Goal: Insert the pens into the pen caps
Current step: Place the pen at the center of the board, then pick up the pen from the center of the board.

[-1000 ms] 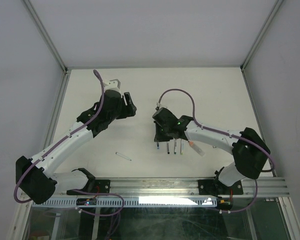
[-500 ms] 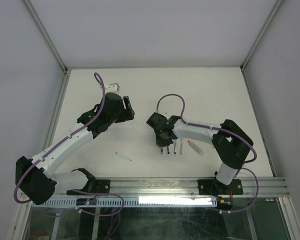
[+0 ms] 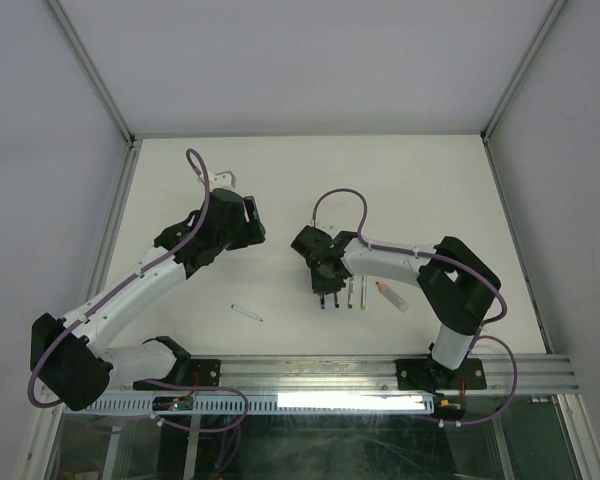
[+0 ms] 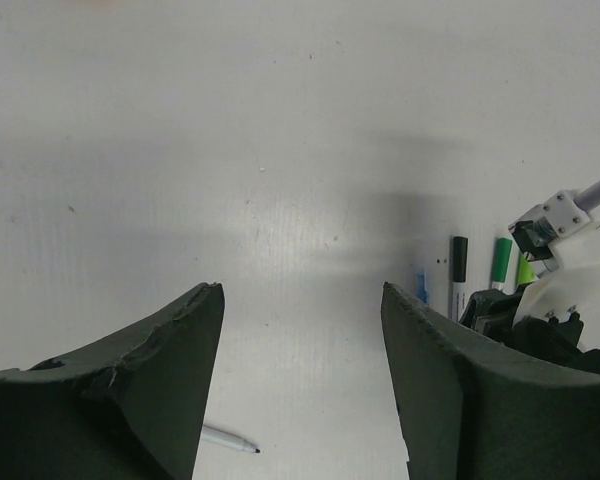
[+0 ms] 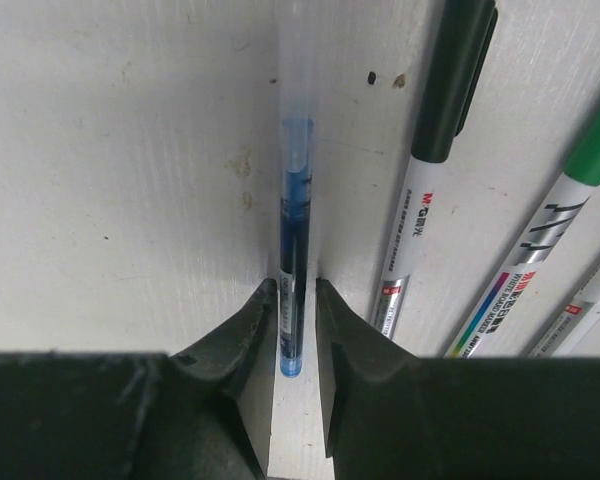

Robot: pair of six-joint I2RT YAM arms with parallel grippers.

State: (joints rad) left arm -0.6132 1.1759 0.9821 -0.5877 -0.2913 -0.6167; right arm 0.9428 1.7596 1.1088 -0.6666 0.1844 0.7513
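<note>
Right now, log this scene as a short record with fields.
left fingers: open, holding nothing
right fingers: slightly open, astride the blue pen
blue pen: lying flat on the table
next to it: black-capped pen, then green-capped pen
lone pen: apart from the row, toward the left arm

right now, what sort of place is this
Likely a robot lab test cell: a white table boxed in by plain grey panels, two arms bolted to an aluminium rail, pens laid in a row.
</note>
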